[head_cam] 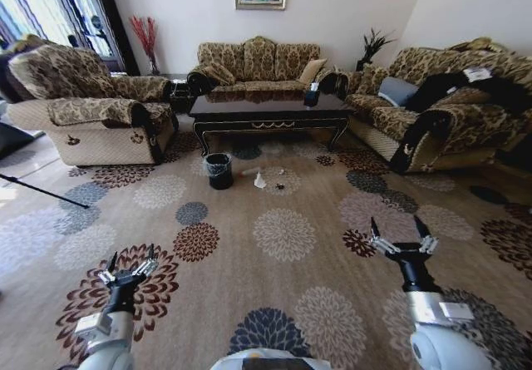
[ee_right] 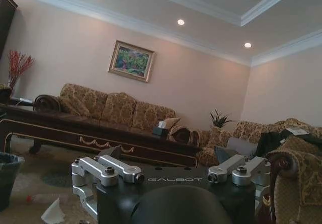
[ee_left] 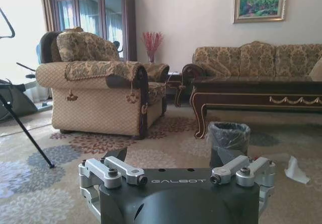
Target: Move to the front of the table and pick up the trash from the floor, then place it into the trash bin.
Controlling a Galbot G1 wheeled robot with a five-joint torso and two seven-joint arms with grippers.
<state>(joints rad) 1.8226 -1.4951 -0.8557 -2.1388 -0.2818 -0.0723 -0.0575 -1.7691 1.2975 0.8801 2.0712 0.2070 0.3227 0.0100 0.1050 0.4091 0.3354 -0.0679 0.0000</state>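
Black-and-silver left pincer [head_cam: 129,268] low over carpet [head_cam: 283,303], fingers spread, holding nothing. Right pincer [head_cam: 403,235] likewise spread, empty, over carpet on robot's right. Both well short of trash. Farther ahead: black bin [head_cam: 219,170] with clear liner stands on carpet just before bench's [head_cam: 266,108] left front leg. Right of bin, near it: bottle [head_cam: 248,172], white paper [head_cam: 260,180], small dark bit [head_cam: 280,187], all on carpet before bench. Sofa [head_cam: 258,61] beyond bench.
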